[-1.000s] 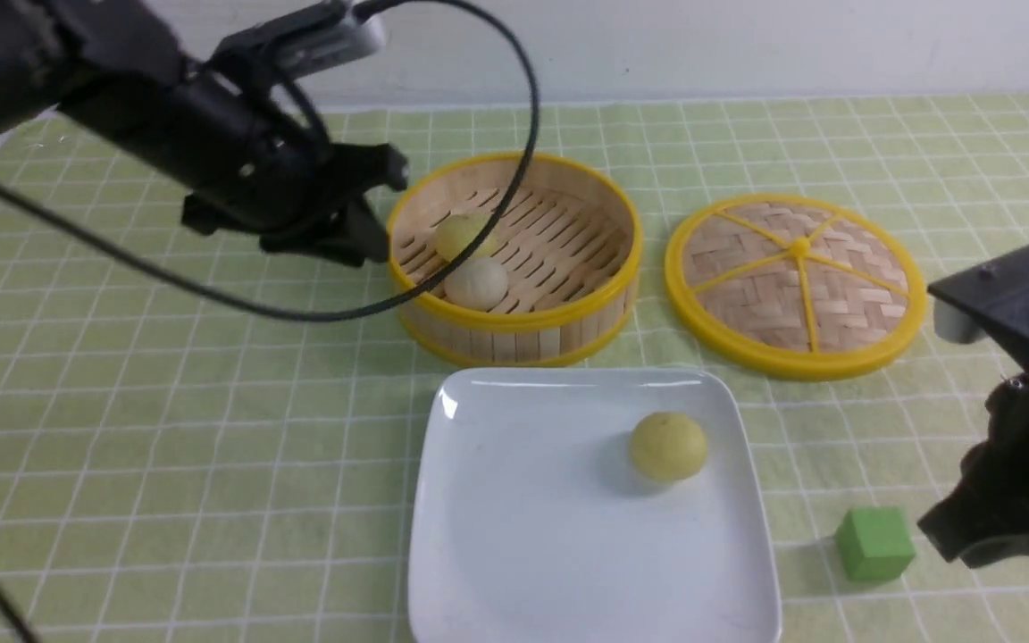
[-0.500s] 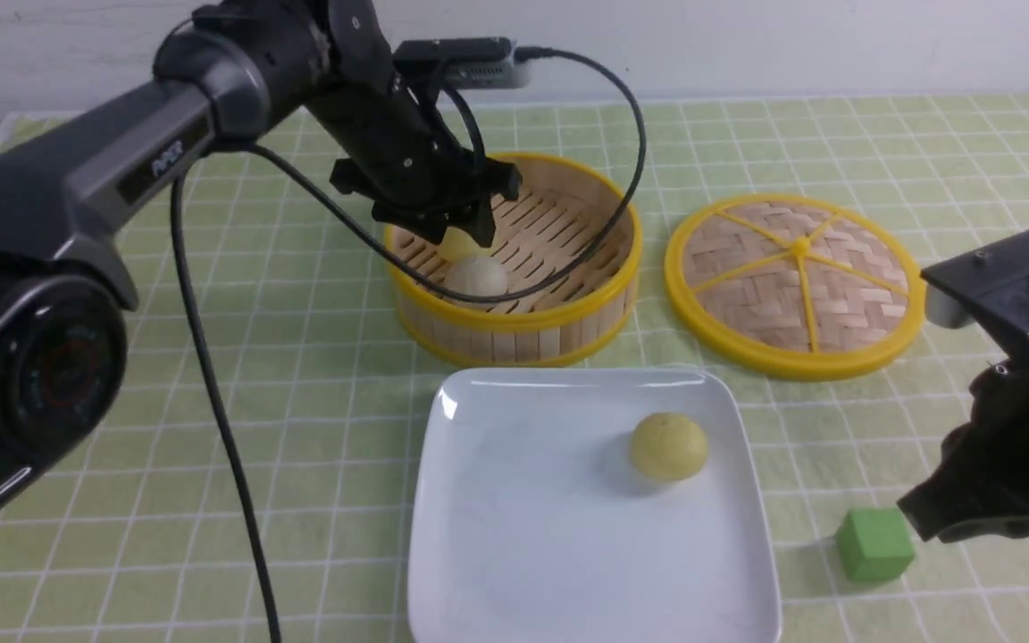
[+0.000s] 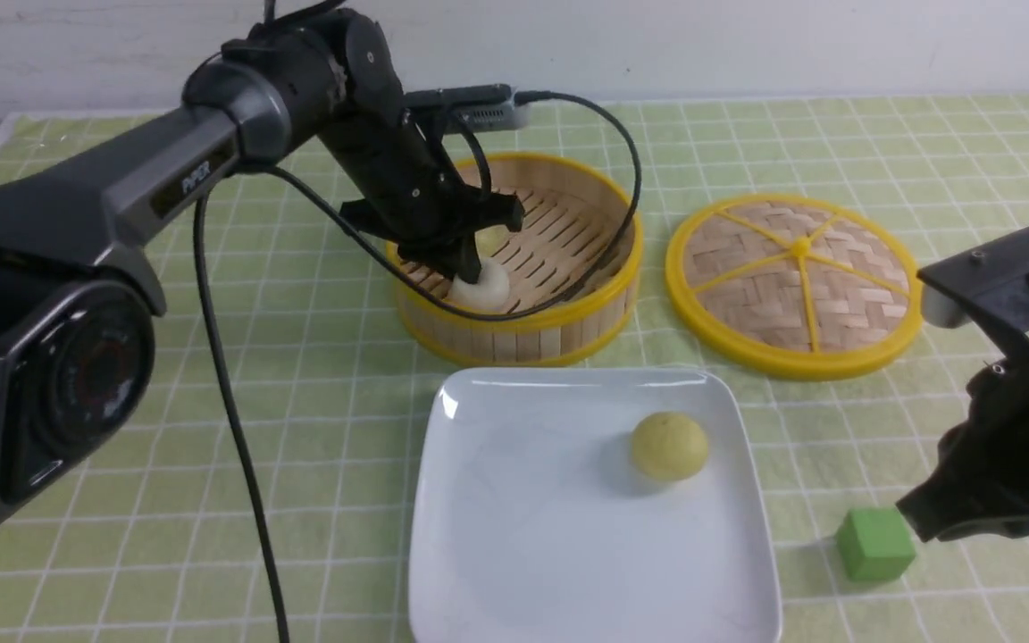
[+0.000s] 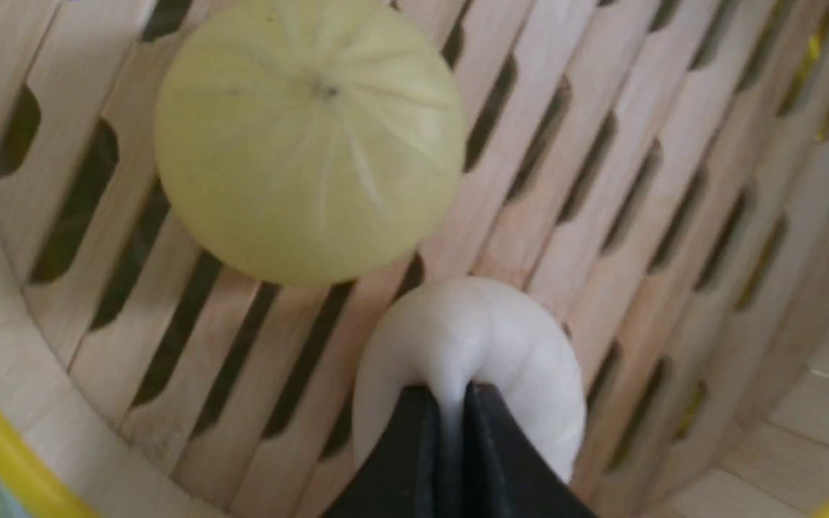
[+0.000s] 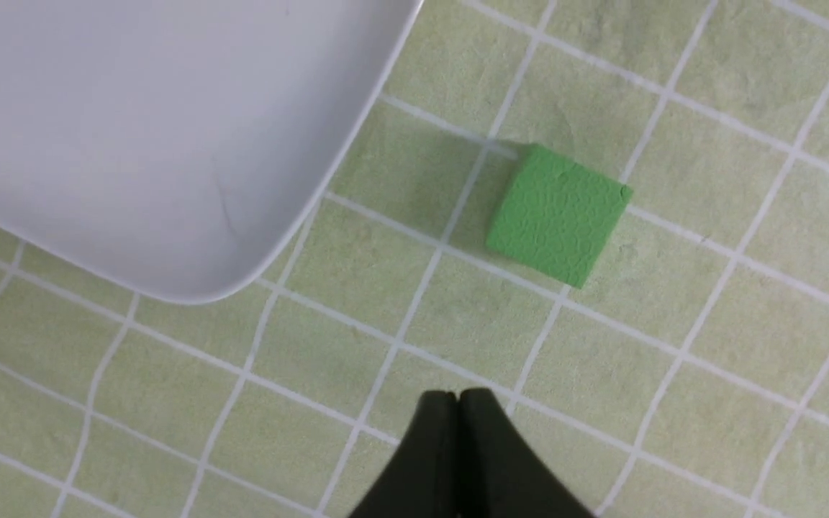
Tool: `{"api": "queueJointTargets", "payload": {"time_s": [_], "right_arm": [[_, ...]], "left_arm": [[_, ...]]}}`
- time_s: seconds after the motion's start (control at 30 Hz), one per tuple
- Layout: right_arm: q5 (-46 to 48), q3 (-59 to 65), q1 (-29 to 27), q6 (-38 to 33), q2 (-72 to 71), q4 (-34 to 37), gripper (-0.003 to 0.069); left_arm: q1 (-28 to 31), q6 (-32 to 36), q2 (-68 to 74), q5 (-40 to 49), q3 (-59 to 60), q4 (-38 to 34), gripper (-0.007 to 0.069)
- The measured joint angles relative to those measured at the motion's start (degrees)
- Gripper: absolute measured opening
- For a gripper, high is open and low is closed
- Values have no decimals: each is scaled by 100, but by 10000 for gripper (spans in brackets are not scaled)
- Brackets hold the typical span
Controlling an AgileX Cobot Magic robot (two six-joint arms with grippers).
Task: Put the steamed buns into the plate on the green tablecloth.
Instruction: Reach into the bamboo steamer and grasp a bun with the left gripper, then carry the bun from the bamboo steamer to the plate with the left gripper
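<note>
The left pincer [image 4: 450, 394] pinched the white bun [image 4: 472, 334] at its near edge, seemingly to lift it; the yellow bun [image 4: 310, 137] sat just beyond.

A plain off-white wall [image 3: 791, 45] spans the whole back of the scene under soft, even light.

1 yellow bun [image 3: 668, 446] on white plate [image 3: 523, 554]; white bun [image 3: 492, 284], 2nd yellow bun [image 4: 306, 137] in steamer [image 3: 568, 332].

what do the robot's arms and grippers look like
Both arms are matte black and dark grey. The left arm bears white PiPER lettering and trails a black cable. The left gripper and right gripper have tapered black fingers.
</note>
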Motion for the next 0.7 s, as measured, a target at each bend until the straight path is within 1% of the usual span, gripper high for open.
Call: {"api": "queueJointTargets", "payload": {"time_s": [0.2, 0.27, 0.3, 0.4, 0.43, 0.5, 0.53, 0.57, 0.67, 0.7], "right_arm": [[-3, 0, 0, 0, 0, 0, 9], [-3, 0, 0, 0, 0, 2, 9], [-3, 0, 0, 0, 0, 23, 9], [39, 0, 0, 0, 0, 42, 11], [39, 0, 0, 0, 0, 50, 12], [39, 0, 0, 0, 0, 75, 13], [39, 0, 0, 0, 0, 75, 14], [39, 0, 0, 0, 0, 81, 16], [39, 0, 0, 0, 0, 87, 20], [39, 0, 0, 0, 0, 86, 20]], "left_arm": [[0, -61, -1116, 871, -272, -140, 26], [0, -61, -1392, 987, -250, -239, 26], [-17, -25, -1714, 1021, -20, -446, 26], [-93, 76, -1932, 1051, 521, -626, 26], [-196, 116, -1951, 1067, 981, -731, 26], [-459, 137, -1818, 918, 1775, -796, 29], [-484, 137, -1818, 885, 1834, -796, 29], [-690, 137, -1640, 485, 2274, -745, 36], [-893, 44, -1456, -115, 2606, -644, 63], [-914, 29, -1432, -147, 2627, -643, 70]]}}
